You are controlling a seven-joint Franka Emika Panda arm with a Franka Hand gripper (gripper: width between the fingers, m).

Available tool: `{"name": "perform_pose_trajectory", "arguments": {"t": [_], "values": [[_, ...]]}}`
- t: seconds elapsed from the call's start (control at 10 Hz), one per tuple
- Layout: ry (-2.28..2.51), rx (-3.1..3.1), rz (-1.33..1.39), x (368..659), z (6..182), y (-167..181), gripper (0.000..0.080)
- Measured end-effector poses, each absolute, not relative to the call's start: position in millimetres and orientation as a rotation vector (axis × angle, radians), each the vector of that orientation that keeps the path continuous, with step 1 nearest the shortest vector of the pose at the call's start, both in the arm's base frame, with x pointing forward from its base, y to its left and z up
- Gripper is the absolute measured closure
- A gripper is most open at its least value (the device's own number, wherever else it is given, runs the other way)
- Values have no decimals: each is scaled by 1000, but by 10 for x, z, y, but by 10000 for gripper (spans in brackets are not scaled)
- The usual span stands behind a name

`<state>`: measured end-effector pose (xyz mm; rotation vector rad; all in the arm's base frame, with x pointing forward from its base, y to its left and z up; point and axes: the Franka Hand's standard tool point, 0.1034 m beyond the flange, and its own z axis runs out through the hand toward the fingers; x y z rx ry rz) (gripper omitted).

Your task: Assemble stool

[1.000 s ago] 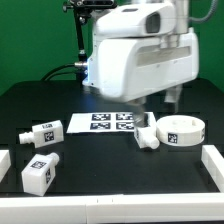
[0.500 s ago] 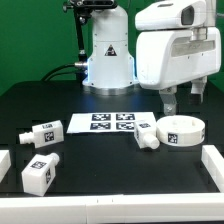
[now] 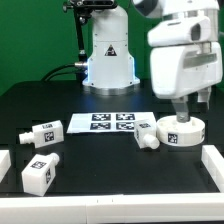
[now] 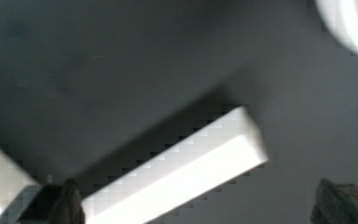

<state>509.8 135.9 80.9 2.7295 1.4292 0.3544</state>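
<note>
The stool's round white seat ring [image 3: 181, 131] lies on the black table at the exterior view's right. One short white leg [image 3: 148, 137] lies just beside it. Two more legs [image 3: 41, 133] [image 3: 40, 174] lie at the exterior view's left. My gripper [image 3: 182, 111] hangs to the right and front of the seat ring. In the wrist view my gripper [image 4: 194, 205] is open, with its dark fingertips [image 4: 43, 205] far apart and nothing held. A blurred white bar [image 4: 176, 170] lies below them; I cannot tell which part it is.
The marker board [image 3: 112, 123] lies flat in the middle of the table. Low white rails stand at the table's right [image 3: 213, 160] and left [image 3: 4, 160] edges. The arm's base [image 3: 110, 55] stands at the back.
The arm has swung toward the exterior view's right, from above the marker board to past the seat ring. The parts on the table have not moved.
</note>
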Motion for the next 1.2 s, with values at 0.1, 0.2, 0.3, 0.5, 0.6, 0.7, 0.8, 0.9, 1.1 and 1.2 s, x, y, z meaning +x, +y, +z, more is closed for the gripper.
{"name": "perform_pose_trajectory", "arguments": {"t": [0.1, 0.2, 0.3, 0.5, 0.6, 0.7, 0.8, 0.9, 1.1, 1.2], "values": [[1427, 2730, 348, 5093, 802, 1344, 150], [1426, 2731, 348, 5092, 799, 1341, 150], [1425, 2731, 346, 5087, 794, 1336, 150], [1420, 2760, 198, 4874, 667, 1196, 150], [1409, 2772, 147, 4797, 658, 1203, 150], [1412, 2768, 192, 4704, 604, 1186, 150], [1410, 2774, 170, 4647, 573, 1165, 150], [1410, 2773, 175, 4668, 581, 1170, 150], [1503, 2721, 157, 4645, 534, 1156, 150], [1620, 2656, 120, 4603, 437, 1127, 150]]}}
